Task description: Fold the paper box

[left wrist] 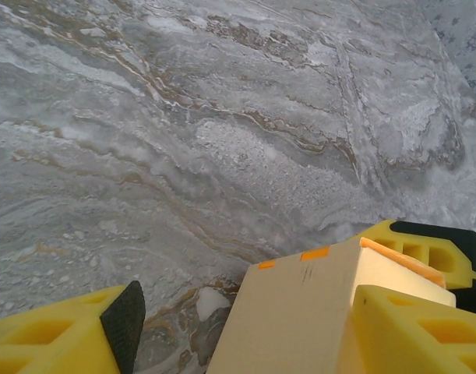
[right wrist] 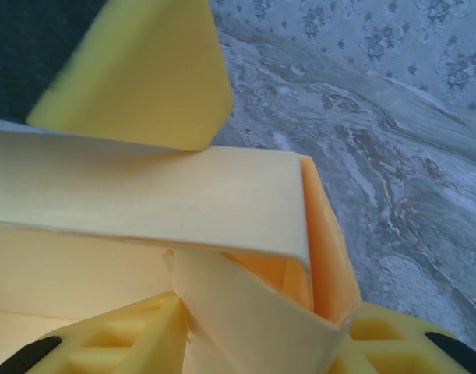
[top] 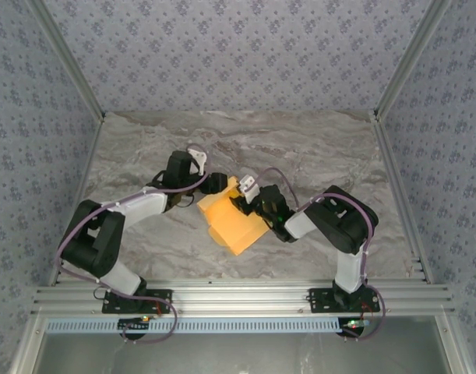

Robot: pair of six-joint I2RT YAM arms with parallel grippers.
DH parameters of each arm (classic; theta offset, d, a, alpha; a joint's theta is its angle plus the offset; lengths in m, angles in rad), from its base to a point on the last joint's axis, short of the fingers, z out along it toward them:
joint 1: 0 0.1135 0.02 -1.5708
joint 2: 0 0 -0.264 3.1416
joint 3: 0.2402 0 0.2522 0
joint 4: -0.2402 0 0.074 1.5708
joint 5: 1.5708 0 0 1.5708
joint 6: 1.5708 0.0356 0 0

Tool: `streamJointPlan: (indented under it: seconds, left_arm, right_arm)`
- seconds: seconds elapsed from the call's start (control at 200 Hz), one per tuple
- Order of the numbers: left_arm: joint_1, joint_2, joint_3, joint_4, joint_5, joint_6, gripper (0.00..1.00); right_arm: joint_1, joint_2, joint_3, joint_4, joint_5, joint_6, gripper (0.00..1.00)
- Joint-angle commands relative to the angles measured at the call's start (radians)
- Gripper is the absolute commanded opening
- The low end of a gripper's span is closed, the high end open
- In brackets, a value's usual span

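The yellow-orange paper box (top: 236, 224) lies partly folded at the table's middle, between both grippers. My left gripper (top: 215, 184) reaches its far left edge. In the left wrist view a raised pale box wall (left wrist: 300, 319) rests against the right-hand finger (left wrist: 409, 327). The black-padded left finger (left wrist: 122, 318) stands apart from it, so my left gripper (left wrist: 245, 300) is open. My right gripper (top: 249, 204) is at the box's far right corner. In the right wrist view a folded corner flap (right wrist: 253, 304) spans both fingers of my right gripper (right wrist: 261, 343), which is part open around it.
Grey marble tabletop (top: 300, 148) stretches behind and beside the box. Patterned walls with metal corner posts (top: 393, 78) enclose the table. An aluminium rail (top: 238, 296) carries the arm bases at the near edge. The left gripper's finger (right wrist: 144, 70) hangs just above the box wall in the right wrist view.
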Motion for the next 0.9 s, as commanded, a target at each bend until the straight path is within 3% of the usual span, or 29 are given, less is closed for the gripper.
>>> streamJointPlan:
  seconds: [0.0, 0.175, 0.46, 0.894]
  left_arm:
    - [-0.004, 0.029, 0.034, -0.003, 0.054, -0.01, 0.72]
    - [-0.009, 0.063, 0.046, 0.001, 0.069, -0.026, 0.65]
    - [-0.023, 0.064, 0.076, -0.039, 0.064, -0.009, 0.65]
    - [-0.059, 0.09, 0.163, -0.106, 0.061, 0.019, 0.71]
  right_arm:
    - [0.004, -0.003, -0.008, 0.077, 0.099, 0.045, 0.43]
    - [0.005, 0.001, -0.006, 0.08, 0.113, 0.056, 0.45]
    - [-0.065, -0.035, -0.055, 0.03, -0.175, 0.044, 0.52]
    - [-0.151, -0.131, -0.07, -0.094, -0.315, -0.046, 0.59]
